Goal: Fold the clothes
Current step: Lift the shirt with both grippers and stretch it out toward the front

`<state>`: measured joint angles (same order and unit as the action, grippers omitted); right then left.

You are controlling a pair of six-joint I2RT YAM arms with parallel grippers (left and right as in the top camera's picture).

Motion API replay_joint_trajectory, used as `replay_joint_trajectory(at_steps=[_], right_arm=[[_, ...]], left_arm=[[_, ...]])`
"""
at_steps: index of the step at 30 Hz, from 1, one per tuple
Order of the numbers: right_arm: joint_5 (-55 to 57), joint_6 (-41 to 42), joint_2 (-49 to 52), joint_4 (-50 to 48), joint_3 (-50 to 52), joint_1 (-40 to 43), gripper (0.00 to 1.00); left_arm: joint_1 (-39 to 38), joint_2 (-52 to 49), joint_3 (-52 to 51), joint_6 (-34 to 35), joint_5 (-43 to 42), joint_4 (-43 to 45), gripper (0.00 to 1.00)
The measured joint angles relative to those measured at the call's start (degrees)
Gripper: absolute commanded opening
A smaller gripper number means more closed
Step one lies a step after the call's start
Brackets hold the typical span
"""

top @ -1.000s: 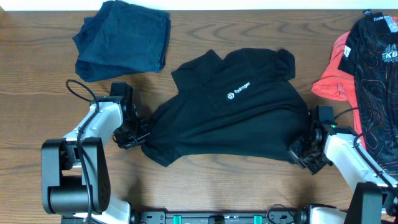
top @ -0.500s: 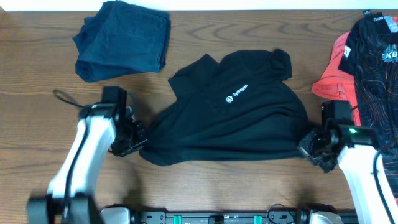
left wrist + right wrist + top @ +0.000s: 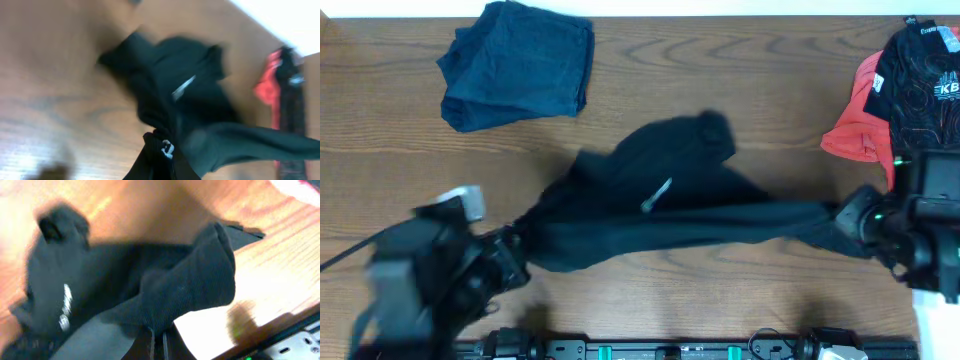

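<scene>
Left tool [image 3: 510, 265] and right tool [image 3: 855, 215] clamp opposite ends of the black garment [image 3: 680, 200]; we judge the taut stretch could slip a corner free.

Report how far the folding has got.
Done, apparently: the navy garment lies roughly folded at the far left. In hand: the black shirt is stretched between the left gripper and right gripper, both shut on it, not yet folded. Left: that shirt, plus the pink garment and patterned top heaped at the right.

The right end effector [image 3: 158, 339] pinches a bunched black garment [image 3: 190, 290] over the wooden table [image 3: 280, 280].
</scene>
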<state>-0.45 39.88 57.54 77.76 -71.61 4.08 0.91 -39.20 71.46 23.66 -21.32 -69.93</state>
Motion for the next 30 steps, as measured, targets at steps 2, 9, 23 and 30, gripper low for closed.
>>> replay_joint_trajectory(at_steps=[2,9,23,30], right_arm=[[0.07,-0.94,-0.04,2.43,-5.14,0.0,0.01],[0.02,-3.17,-0.28,8.07,-22.75,0.0,0.01],[0.02,-3.72,0.42,8.41,-35.17,0.0,0.01],[0.02,-4.44,7.37,6.78,-35.15,0.0,0.01]], left_arm=[[0.0,0.15,6.03,0.55,-0.2,-1.88,0.06],[0.0,-4.13,29.14,1.27,-0.42,-8.0,0.06],[0.0,-17.29,46.53,1.84,-0.61,-10.93,0.06],[0.0,-28.15,46.31,0.35,1.84,-10.86,0.06]])
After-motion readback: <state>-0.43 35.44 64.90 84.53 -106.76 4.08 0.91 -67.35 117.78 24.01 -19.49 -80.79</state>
